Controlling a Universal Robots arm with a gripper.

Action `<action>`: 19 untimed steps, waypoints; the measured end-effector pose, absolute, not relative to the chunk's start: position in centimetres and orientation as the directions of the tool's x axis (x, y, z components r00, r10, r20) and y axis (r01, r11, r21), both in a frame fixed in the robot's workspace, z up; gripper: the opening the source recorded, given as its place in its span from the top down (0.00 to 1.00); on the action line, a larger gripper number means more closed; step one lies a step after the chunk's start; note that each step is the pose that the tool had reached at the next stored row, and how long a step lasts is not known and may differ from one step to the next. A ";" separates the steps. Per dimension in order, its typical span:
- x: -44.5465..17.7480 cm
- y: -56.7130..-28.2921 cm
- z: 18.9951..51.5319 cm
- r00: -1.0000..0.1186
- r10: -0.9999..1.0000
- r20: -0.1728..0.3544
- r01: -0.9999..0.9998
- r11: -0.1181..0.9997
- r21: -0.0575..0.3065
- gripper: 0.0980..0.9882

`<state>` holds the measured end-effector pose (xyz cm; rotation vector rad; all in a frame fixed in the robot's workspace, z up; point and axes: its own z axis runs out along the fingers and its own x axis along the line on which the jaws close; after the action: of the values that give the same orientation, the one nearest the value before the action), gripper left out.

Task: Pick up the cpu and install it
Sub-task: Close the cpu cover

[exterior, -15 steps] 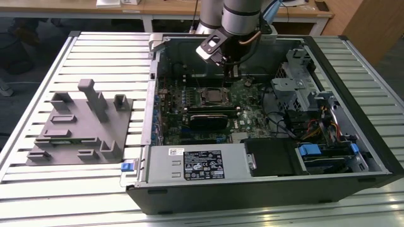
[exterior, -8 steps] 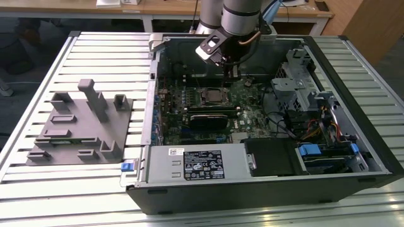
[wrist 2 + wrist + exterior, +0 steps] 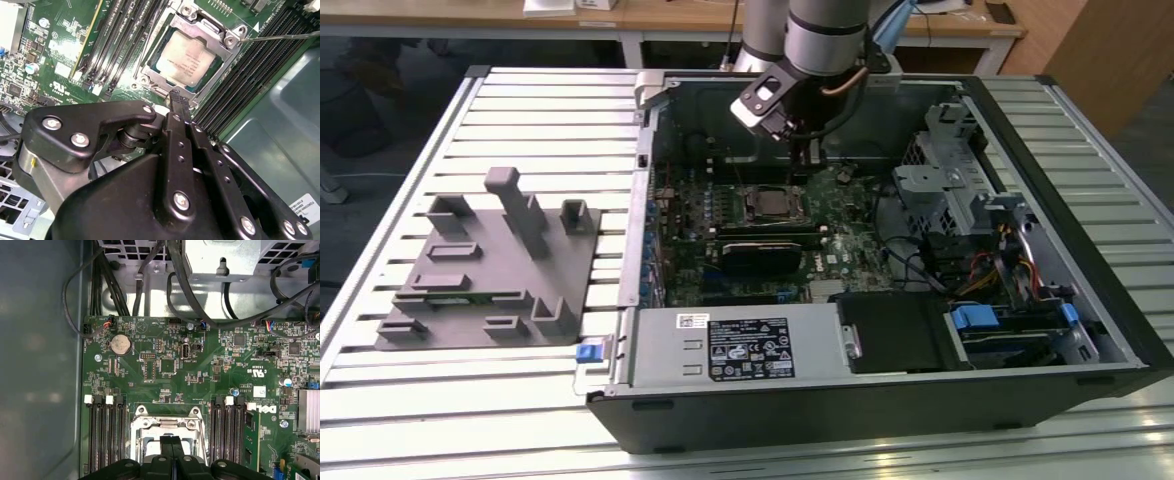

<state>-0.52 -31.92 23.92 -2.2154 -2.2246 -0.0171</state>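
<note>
The gripper (image 3: 178,96) has its two black fingers (image 3: 172,130) pressed together with nothing clamped between them. In the first wrist view the closed tips of the gripper (image 3: 170,440) point at the near edge of the metal socket frame (image 3: 167,416); I cannot tell whether they touch it. The cpu (image 3: 189,59) lies flat in the socket, pale metal lid up, inside the socket frame (image 3: 207,25). It is square with no long axis, and its edges run parallel to the frame's sides. Faint print crosses the lid, too dim to read. Black memory slots (image 3: 125,40) flank the socket on the green motherboard (image 3: 165,380), which carries a small white sticker (image 3: 258,391). In the exterior view the gripper (image 3: 805,152) hangs inside the open computer case (image 3: 1067,120), whose power supply has a printed label (image 3: 744,345). A grey fixture (image 3: 494,270) stands on the slatted table (image 3: 400,400).
</note>
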 end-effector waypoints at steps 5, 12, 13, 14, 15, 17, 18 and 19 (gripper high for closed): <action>-0.7 -31.9 23.8 -0.004 1.000 0.009 1.000 0.004 0.006 0.99; -1.1 -32.0 23.7 -0.006 1.000 0.009 1.000 0.006 0.006 0.99; -1.2 -32.0 23.7 -0.006 1.000 0.009 1.000 0.006 0.006 0.99; -1.3 -32.0 23.6 -0.006 1.000 0.009 1.000 0.006 0.006 0.99; -1.4 -32.0 23.6 -0.006 1.000 0.009 1.000 0.006 0.006 0.99; -1.6 -32.0 23.6 -0.006 1.000 0.009 1.000 0.006 0.006 0.99; -1.7 -32.0 23.6 -0.006 1.000 0.009 1.000 0.006 0.006 0.99; -1.9 -32.0 23.6 -0.006 1.000 0.009 1.000 0.006 0.006 0.99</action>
<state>-1.93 -32.01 23.57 -2.2130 -2.2270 -0.0172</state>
